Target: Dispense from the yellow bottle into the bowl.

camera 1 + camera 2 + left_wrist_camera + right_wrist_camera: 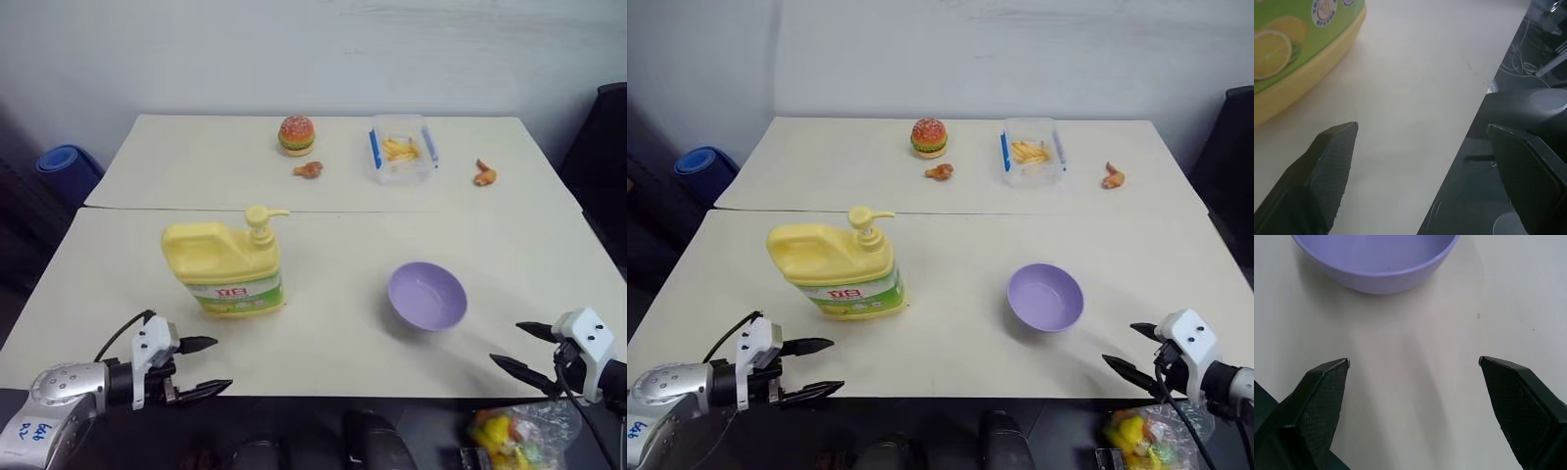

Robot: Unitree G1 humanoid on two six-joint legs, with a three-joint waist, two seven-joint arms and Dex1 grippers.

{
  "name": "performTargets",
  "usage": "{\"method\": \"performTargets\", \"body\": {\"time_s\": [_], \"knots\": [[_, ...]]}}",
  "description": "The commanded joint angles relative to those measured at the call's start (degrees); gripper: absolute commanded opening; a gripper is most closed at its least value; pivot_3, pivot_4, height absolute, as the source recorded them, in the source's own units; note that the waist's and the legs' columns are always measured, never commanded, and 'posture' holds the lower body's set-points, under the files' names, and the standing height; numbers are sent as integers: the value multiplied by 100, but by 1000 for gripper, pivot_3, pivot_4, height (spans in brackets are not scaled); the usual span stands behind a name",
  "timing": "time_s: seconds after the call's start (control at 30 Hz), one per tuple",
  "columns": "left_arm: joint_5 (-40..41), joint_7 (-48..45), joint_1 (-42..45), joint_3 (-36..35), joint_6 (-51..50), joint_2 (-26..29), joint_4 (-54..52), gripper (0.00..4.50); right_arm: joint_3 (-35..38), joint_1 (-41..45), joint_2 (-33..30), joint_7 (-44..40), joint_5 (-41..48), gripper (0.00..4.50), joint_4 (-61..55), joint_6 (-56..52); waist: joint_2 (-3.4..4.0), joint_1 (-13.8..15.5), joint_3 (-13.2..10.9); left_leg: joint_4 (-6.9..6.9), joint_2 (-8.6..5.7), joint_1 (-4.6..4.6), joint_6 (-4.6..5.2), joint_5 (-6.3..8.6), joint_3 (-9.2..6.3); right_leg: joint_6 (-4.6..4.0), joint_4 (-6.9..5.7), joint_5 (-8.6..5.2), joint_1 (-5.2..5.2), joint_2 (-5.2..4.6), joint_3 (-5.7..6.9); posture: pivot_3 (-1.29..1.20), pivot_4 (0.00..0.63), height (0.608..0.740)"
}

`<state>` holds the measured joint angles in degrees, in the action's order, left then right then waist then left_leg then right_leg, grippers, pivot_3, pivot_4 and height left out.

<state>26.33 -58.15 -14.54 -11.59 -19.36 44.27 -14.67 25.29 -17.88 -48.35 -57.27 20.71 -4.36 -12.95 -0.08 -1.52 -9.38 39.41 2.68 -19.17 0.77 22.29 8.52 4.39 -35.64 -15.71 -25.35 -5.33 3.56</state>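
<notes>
The yellow bottle (227, 266) is seen upright on the tabletop (333, 245), left of centre, pump spout turned toward the bowl (427, 295) (the two are well apart). The left end effector (204, 366) is held at the near edge, just short of the bottle, fingers spread wide, nothing gripped. The right end effector (517, 347) is likewise wide open and empty, near the bowl.

Two head views look forward and down from above the near edge of the cream rectangular table (333, 245), sharing its whole top, while each wrist view looks close along its own black fingers, the left at the squat yellow plastic pump bottle (1288, 54), the right at the shallow lavender plastic bowl (1376, 264).
</notes>
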Motion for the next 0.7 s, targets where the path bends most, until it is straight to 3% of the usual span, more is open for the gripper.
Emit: {"method": "performTargets", "body": {"time_s": [0.03,0.3,0.47,0.63,0.7], "knots": [[-159,133,130,68,72,-21,14,4500,147,-2,-41,56,6,4425,-151,19,-2,14,-1,0,-1,0,1,-1,-1,1,0,0,1,-1,1,0,150,740],[-97,70,96,162,-268,40,-84,4500,119,-34,21,187,5,4425,-220,9,-2,-4,-1,0,0,0,0,-1,1,1,0,1,1,1,9,0,150,740],[740,-342,178,-36,-1018,240,-701,4500,616,-416,85,184,544,4425,-844,-552,-2,15,-4,0,2,0,-2,-2,0,1,-3,0,-1,1,7,0,150,740],[2199,-1345,321,-662,-2014,1214,-1489,4500,1256,-706,-43,94,1236,4425,-1833,-1329,-13,11,-8,2,2,1,-7,-5,-7,0,-6,0,3,-1,-13,0,150,740],[2408,-1380,858,-828,-2114,1553,-1524,4500,1335,-751,-160,73,1385,4425,-2337,-1565,-8,8,-12,2,3,1,-13,-8,-9,-3,-8,-2,2,2,-14,0,150,740]]}}
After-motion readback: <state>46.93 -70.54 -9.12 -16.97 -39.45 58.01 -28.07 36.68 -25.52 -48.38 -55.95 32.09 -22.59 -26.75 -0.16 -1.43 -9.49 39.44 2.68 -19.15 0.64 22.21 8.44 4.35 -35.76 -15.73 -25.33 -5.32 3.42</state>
